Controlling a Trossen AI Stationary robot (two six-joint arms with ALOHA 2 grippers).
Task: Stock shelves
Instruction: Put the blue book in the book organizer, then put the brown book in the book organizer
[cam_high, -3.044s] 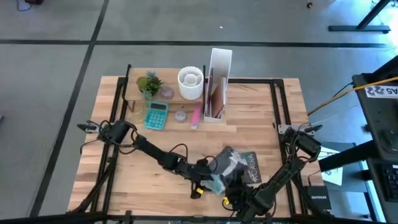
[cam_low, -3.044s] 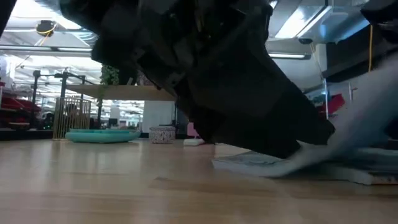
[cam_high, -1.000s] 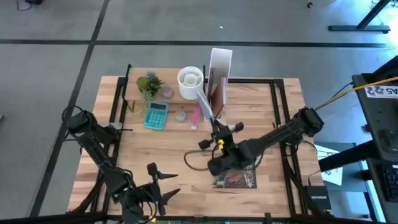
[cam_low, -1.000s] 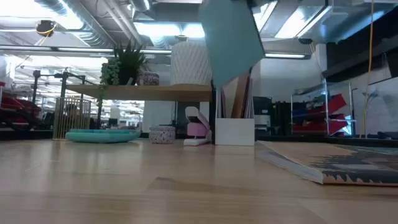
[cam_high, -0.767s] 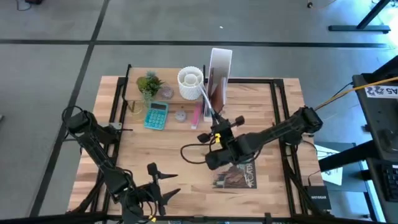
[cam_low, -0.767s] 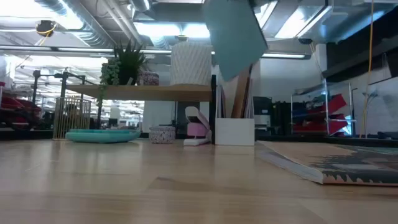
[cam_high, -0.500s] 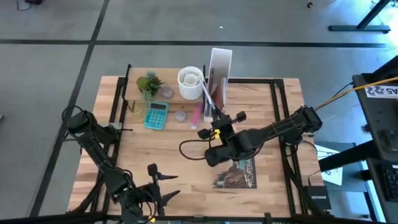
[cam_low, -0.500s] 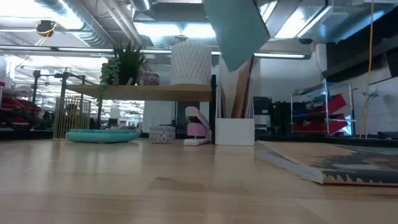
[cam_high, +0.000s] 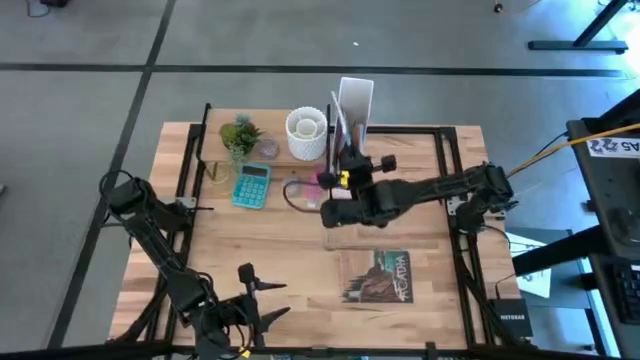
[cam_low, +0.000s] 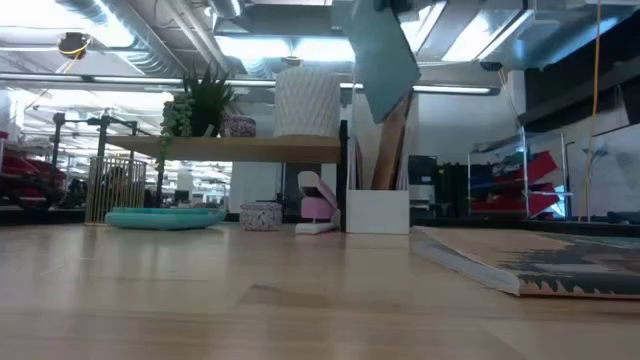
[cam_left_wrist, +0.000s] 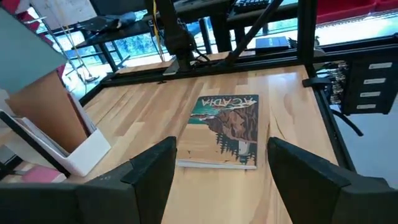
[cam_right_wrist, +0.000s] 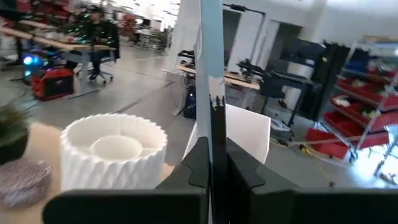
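Observation:
My right gripper (cam_high: 342, 166) is shut on a thin teal book (cam_low: 385, 60), which it holds over the tall white file box (cam_high: 352, 110) at the far middle of the table. The shelves (cam_low: 240, 148) stand left of the box on black posts. A plant (cam_low: 200, 105) and a white ribbed pot (cam_high: 306, 135) stand on the board. My left gripper (cam_left_wrist: 217, 180) waits open at the table's near left edge with nothing between its fingers. My right gripper pinches the teal book between its two fingers (cam_right_wrist: 198, 163), on the book's edge (cam_right_wrist: 212, 146) nearest the gripper. The arm comes from the table's right side, and the fingers point toward the far edge. The book stands on edge, tilted, lifted clear of the table above the file box.
A picture-cover book (cam_high: 378, 275) lies flat on the table's right half. A teal calculator (cam_high: 251, 186), a small jar (cam_low: 260, 215) and a pink stapler (cam_low: 315, 215) sit by the shelves. A brown folder (cam_low: 392, 145) stands in the file box.
My right gripper has carried the teal book from above the table's middle toward the far edge, up to the file box. The book has stayed on edge and clear of the table. The book on the table has not moved.

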